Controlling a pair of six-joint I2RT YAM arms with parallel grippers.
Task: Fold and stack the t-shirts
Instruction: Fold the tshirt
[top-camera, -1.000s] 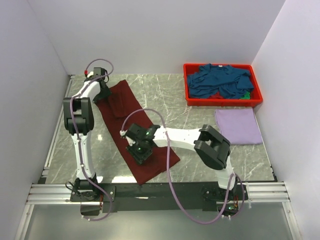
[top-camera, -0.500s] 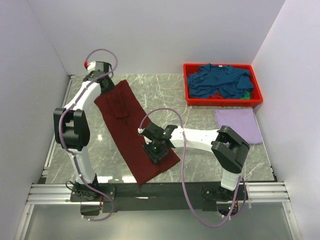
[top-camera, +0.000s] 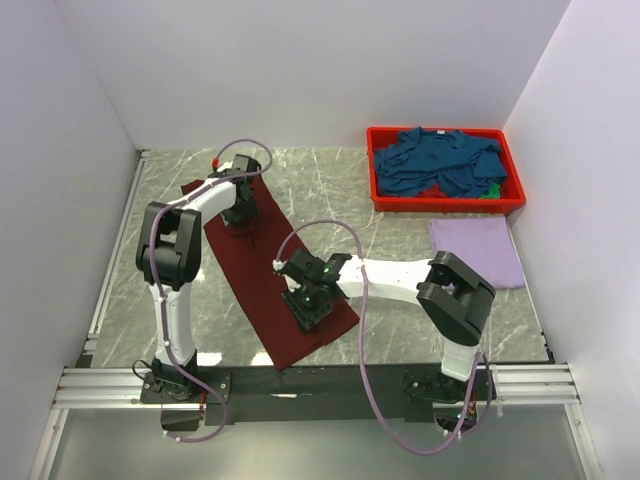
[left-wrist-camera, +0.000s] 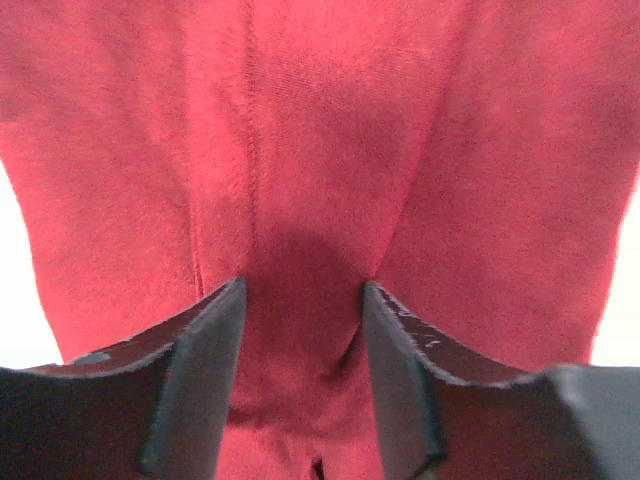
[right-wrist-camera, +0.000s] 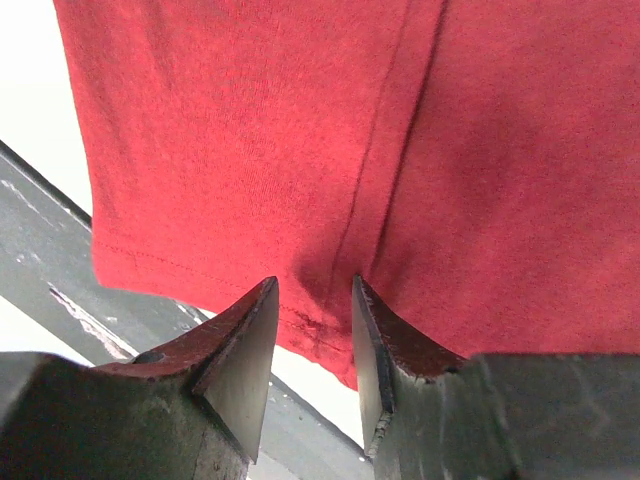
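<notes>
Left jaws are part open on the maroon shirt (top-camera: 252, 282) near its far end, right jaws near its near edge; a thin bite slipping would rumple the fold.

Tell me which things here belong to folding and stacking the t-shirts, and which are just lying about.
Job in hand: maroon shirt, under the left pincer and the right pincer; lavender shirt; teal shirts.
Just lying about: red bin holding the teal shirts; table.
</notes>
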